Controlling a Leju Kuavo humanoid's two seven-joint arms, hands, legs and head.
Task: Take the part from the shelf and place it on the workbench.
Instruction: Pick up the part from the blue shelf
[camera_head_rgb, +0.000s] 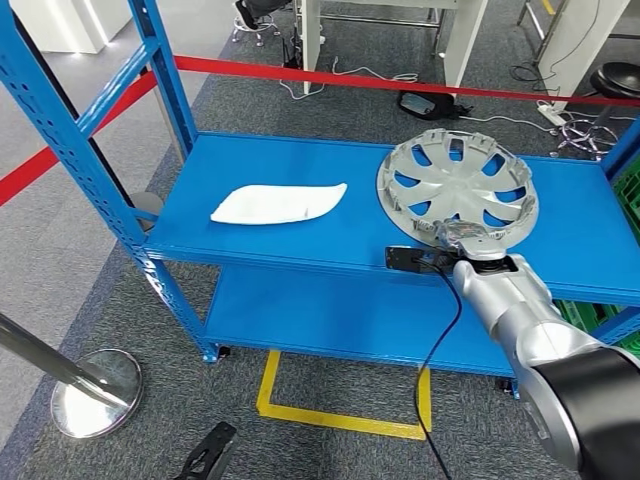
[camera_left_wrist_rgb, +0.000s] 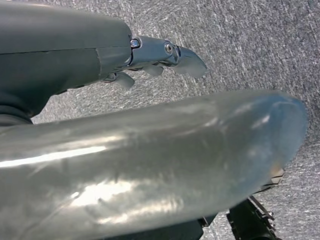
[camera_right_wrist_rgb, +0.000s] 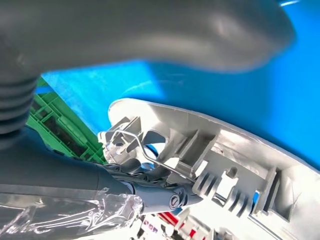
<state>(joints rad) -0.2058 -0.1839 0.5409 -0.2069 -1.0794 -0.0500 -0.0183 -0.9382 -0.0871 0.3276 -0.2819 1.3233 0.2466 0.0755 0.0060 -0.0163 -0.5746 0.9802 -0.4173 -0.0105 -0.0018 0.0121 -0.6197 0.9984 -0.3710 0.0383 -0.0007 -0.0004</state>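
The right hand (camera_head_rgb: 462, 237) reached out at the end of its silver arm to the near rim of the round silver-grey plastic wheel cover (camera_head_rgb: 457, 185), which lay on the upper board of the blue metal shelf (camera_head_rgb: 302, 250), its ribbed inner side turned up. In the right wrist view the thick grey thumb (camera_right_wrist_rgb: 211, 35) was over the blue board, clear of the rim of the wheel cover (camera_right_wrist_rgb: 241, 165), and a darker finger (camera_right_wrist_rgb: 162, 197) ran under it among the ribs and the wire clip, so the hand had the edge of the cover between them. The cover was tipped slightly, its near edge at the hand and the rest of the disc stretching away from the hand over the shelf board.

Well off to the left of that hand, on the same board, lay a flat white curved plastic panel (camera_head_rgb: 278, 204). Just beside the hand, on its wrist, sat a small black camera (camera_head_rgb: 407, 258) with a black cable (camera_head_rgb: 438, 350) hanging from it to the grey carpet (camera_head_rgb: 317, 440). A green plastic crate (camera_head_rgb: 626, 200) stood to the right of the hand, past the shelf's end.

The left hand (camera_left_wrist_rgb: 113, 65) hung over the carpet, its dark fingers (camera_left_wrist_rgb: 166, 52) stretched out straight and apart, holding nothing.
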